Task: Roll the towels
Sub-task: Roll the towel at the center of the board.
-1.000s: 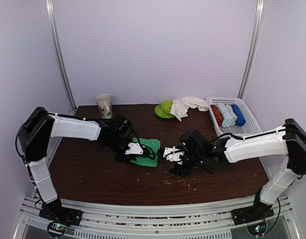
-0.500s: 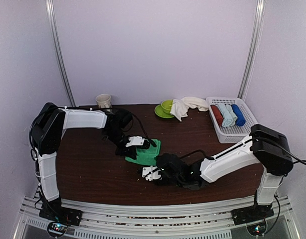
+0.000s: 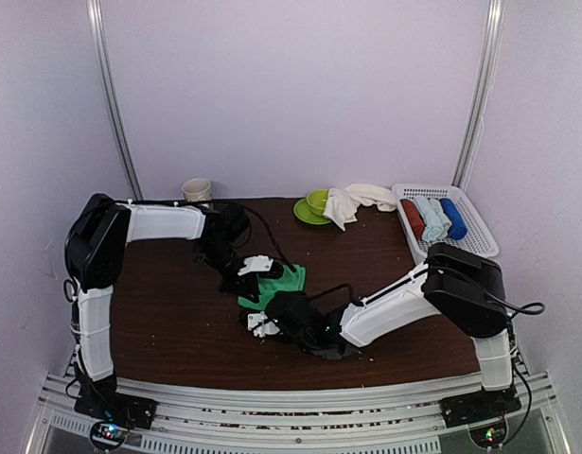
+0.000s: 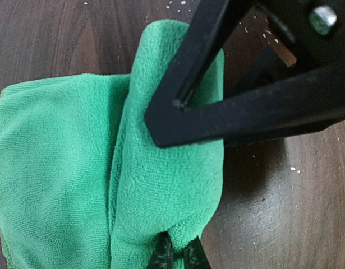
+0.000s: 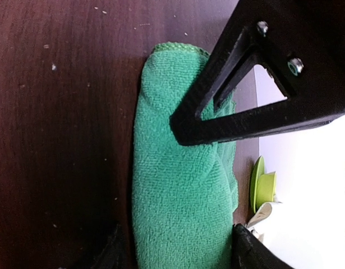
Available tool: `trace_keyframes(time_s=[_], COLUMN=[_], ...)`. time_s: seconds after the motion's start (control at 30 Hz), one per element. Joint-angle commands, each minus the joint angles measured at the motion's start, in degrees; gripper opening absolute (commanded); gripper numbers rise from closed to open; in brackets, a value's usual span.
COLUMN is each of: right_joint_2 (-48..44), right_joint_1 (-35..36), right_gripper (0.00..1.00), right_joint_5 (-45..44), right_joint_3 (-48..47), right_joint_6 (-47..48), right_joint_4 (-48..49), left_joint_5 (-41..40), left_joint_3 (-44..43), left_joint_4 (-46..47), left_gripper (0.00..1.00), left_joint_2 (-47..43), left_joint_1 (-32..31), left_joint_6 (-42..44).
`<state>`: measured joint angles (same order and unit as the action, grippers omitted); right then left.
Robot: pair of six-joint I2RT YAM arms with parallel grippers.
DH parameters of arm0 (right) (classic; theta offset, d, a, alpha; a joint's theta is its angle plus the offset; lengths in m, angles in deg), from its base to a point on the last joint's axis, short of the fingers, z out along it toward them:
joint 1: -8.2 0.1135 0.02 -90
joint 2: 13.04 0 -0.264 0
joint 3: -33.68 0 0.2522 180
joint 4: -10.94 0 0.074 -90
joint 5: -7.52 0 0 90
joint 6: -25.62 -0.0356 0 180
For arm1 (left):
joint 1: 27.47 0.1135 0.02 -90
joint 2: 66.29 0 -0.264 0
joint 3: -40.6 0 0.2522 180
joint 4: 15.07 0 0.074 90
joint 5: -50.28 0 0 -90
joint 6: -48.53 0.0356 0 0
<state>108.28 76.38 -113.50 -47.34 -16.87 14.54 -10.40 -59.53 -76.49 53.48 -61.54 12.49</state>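
The left gripper has its jaws pressed together on the near edge of the green towel. You see only its two dark fingertips, with the folded hem of the cloth reaching down to them. The towel lies on the table directly ahead of this gripper, folded into a thick band. One long crease runs away from the fingertips.

The right gripper has its jaws spread, one finger on each side of the same green towel, which lies between them and stretches away from them. One finger stands clear of the cloth. The other sits at the cloth's edge, and you cannot tell whether it touches.

Each wrist view also shows the other gripper's black triangular finger frame over the cloth — the two grippers are close together at this towel.

The cream-white towel is well beyond both grippers, near the far edge of the table, lying beside a green bowl. To its right, well apart from the right gripper, a white basket holds four rolls side by side — a red roll, two pale blue rolls and a dark blue roll. A mug stands at the far edge, beyond the left gripper.
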Motion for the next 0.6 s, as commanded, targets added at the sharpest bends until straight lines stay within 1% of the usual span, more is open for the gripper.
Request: trace_keyframes(time_s=[0.0,0.03,0.13,0.2,0.33,0.43,0.47,0.53,0.57], right_joint_2=[2.35,2.57,3.43,3.91,3.86,3.52,3.41,3.23,3.15], right_joint_1=[-0.95,-1.21,-2.15,-2.6,-3.17,-3.48,-3.59,-3.75,-3.97], right_gripper=[0.57,0.49,0.36,0.33,0.23,0.16,0.15,0.12,0.1], right_joint_5=[-2.72,-2.65,-2.44,-1.85,1.63,5.75,7.19,9.58,10.67], right_joint_3=[-2.42,-2.69,-3.76,-4.61,-6.07,-7.44,-7.99,-8.87,-9.17], right_joint_6=[0.06,-0.11,-1.05,-1.67,-3.29,-4.66,-5.92,-7.27,-7.78], right_joint_4=[-2.62,-2.99,-4.73,-6.57,-10.42,-14.5,-16.55,-19.01,-20.1], left_joint_5=[-2.25,-2.25,-2.04,-1.92,-1.64,-1.74,-1.77,-2.38,-2.4], left_joint_3=[1.73,1.79,2.02,2.19,2.72,3.97,4.54,5.77,6.51], left_joint_4=[-5.45,-5.54,-5.77,-5.91,-5.86,-3.26,-1.94,0.53,1.61], left_gripper=[0.0,0.0,0.0,0.0,0.0,0.0,0.06,0.1,0.15], left_joint_2=[4.26,4.33,4.33,4.33,3.75,1.33,0.13,-2.77,-4.52], left_joint_1=[0.15,0.24,0.35,0.37,0.44,0.93,1.23,1.76,2.07], left_joint_6=[1.08,1.27,1.75,2.06,3.04,2.86,2.58,2.18,2.13])
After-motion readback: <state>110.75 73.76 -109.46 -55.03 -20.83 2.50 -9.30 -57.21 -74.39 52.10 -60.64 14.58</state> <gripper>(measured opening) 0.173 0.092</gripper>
